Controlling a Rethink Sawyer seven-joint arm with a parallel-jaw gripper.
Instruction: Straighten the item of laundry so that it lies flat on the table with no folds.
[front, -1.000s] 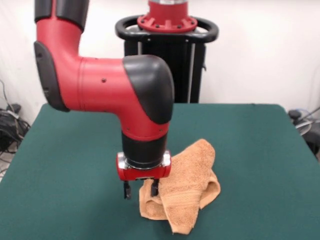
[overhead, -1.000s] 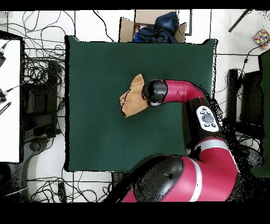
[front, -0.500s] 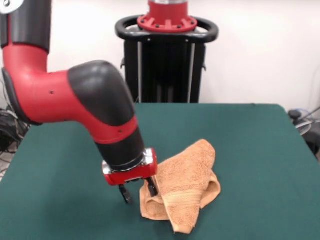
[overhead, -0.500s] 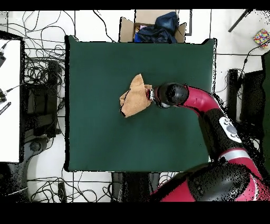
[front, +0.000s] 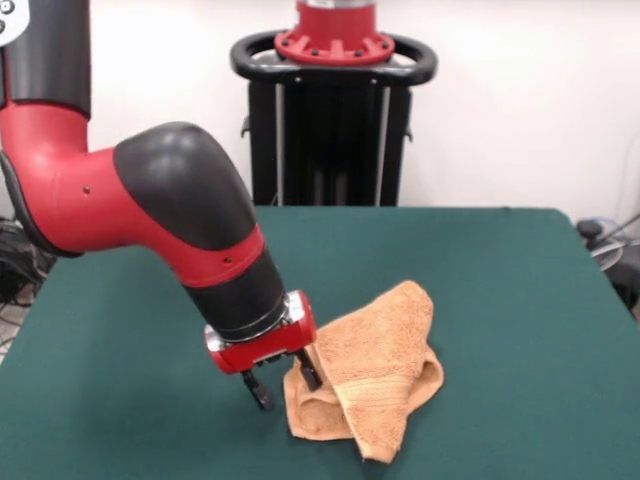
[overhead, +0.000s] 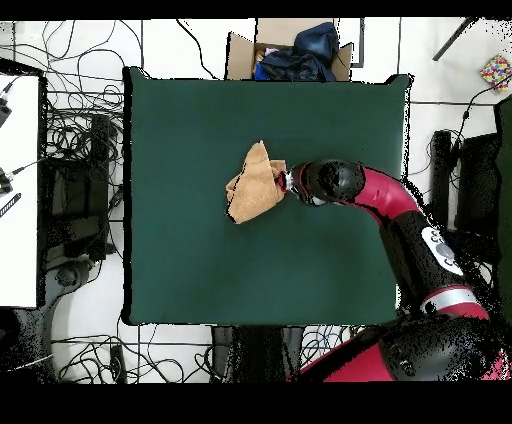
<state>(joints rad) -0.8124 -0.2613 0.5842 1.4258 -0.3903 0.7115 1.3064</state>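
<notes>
The orange-tan washcloth (front: 375, 375) lies crumpled in folds on the green table (front: 500, 300), near the front middle. It also shows in the overhead view (overhead: 253, 183), bunched near the table's (overhead: 180, 250) middle. My gripper (front: 285, 385) is tilted and low over the table at the cloth's left edge. Its fingers are apart: one fingertip (front: 311, 377) rests against the cloth's edge, and the other (front: 260, 394) is over bare felt. In the overhead view the gripper (overhead: 286, 181) sits at the cloth's right side.
The robot's black pedestal (front: 335, 110) stands at the table's far side. In the overhead view, a cardboard box of clothes (overhead: 290, 50) sits beyond the table's top edge. Cables and a white bench (overhead: 18, 190) lie to the left.
The arm has twisted at the cloth's side and now leans over. The gripper stayed at the same height by the cloth's edge. The cloth shifted slightly.
</notes>
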